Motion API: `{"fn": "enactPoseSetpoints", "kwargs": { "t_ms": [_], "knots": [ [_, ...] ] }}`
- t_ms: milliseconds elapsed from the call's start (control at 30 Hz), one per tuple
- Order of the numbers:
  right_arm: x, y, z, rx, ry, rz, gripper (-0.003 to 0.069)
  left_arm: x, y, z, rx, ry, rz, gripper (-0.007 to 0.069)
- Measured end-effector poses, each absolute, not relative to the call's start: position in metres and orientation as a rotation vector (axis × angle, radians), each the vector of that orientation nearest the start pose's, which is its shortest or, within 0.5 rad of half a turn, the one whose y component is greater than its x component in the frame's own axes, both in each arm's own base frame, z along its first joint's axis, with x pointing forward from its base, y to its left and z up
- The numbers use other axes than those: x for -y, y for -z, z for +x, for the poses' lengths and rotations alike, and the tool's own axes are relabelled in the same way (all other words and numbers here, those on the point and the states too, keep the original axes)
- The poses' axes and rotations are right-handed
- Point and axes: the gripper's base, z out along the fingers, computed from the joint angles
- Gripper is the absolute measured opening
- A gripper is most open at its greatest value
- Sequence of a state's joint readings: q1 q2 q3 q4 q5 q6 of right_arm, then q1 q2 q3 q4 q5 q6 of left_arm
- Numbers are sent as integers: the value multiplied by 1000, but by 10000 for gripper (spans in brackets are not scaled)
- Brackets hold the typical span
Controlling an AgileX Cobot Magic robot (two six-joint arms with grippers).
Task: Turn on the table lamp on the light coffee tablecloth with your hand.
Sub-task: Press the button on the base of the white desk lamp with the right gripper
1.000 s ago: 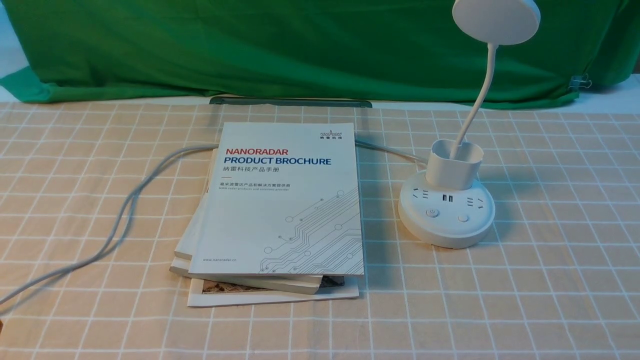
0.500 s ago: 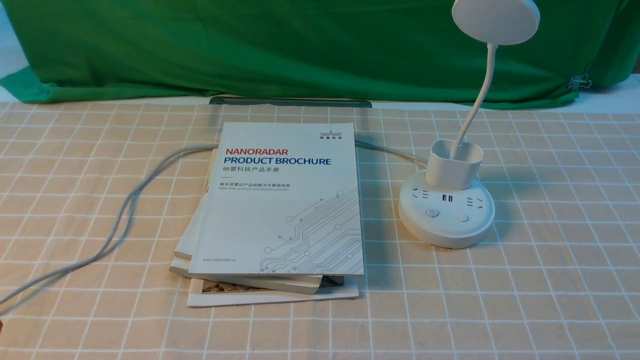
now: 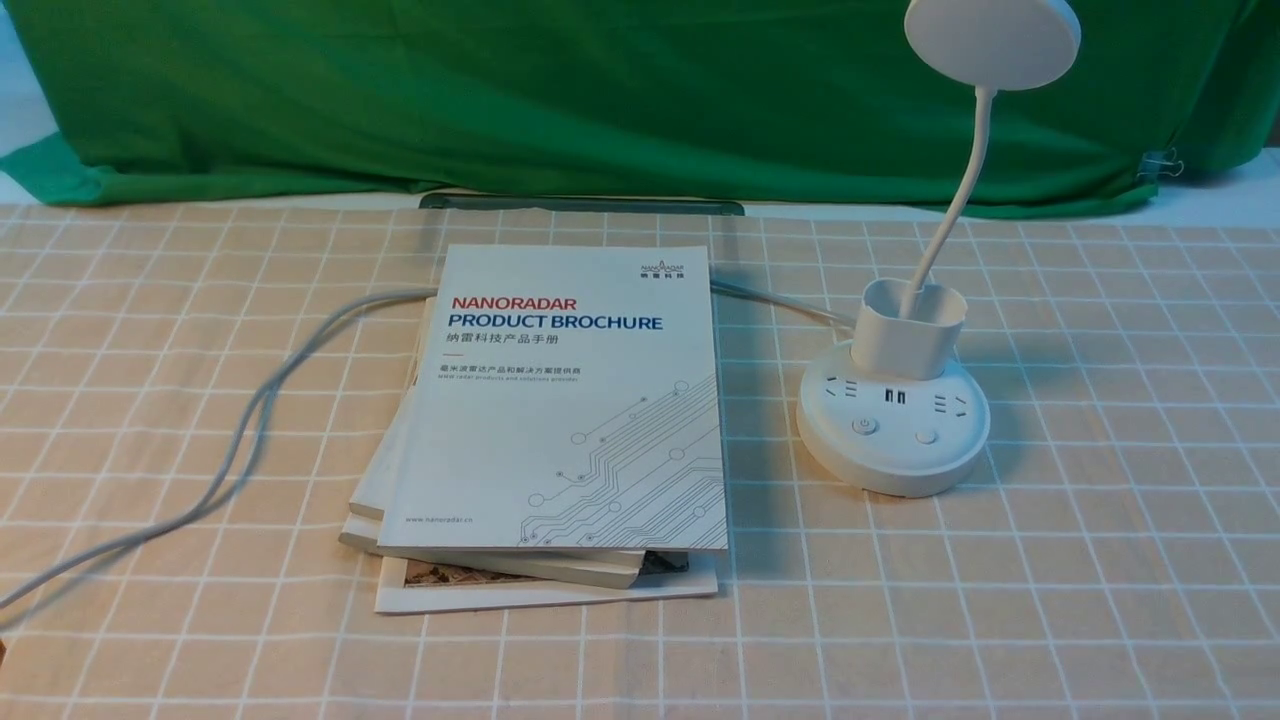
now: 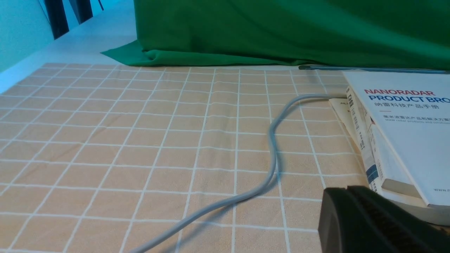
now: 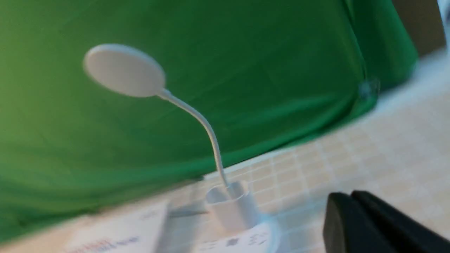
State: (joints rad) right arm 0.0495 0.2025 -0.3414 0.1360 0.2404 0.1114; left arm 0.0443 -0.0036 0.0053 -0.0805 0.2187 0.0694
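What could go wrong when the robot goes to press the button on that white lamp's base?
The table lamp base carries two adjacent buttons beside sockets, so the right gripper may press the wrong spot.
The disc head and thin neck rise over the base, so a descent from above might knock them.
The base just rests on the light coffee tablecloth; a sideways push could shift it.

Staged recording set: green backdrop cloth (image 3: pixel 600 100) clipped up behind a table's gridded tablecloth (image 3: pixel 1100 560).
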Motion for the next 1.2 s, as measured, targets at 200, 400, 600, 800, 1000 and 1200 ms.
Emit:
{"fn": "enactPoseSetpoints", "kwargs": {
  "t_ms": [200, 400, 600, 800, 1000, 1200],
  "knots": [
    [-13, -382, 118, -1898, -1, -255, 27, -1, -192, 56, -1703, -11, -33, 21],
    [-32, -404, 190, -2263, -56, -492, 27, -1, -192, 56, -1704, -11, -32, 21],
    [-57, -384, 245, -2457, -117, -632, 27, -1, -192, 56, -1704, -11, -32, 21],
    [-71, -339, 288, -2625, -150, -678, 27, -1, -192, 56, -1704, -11, -32, 21],
    [-90, -295, 320, -2697, -171, -689, 27, -1, -192, 56, -1704, -11, -32, 21],
    [-101, -267, 343, -2686, -181, -647, 27, -1, -192, 56, -1704, -11, -32, 21]
  ]
}}
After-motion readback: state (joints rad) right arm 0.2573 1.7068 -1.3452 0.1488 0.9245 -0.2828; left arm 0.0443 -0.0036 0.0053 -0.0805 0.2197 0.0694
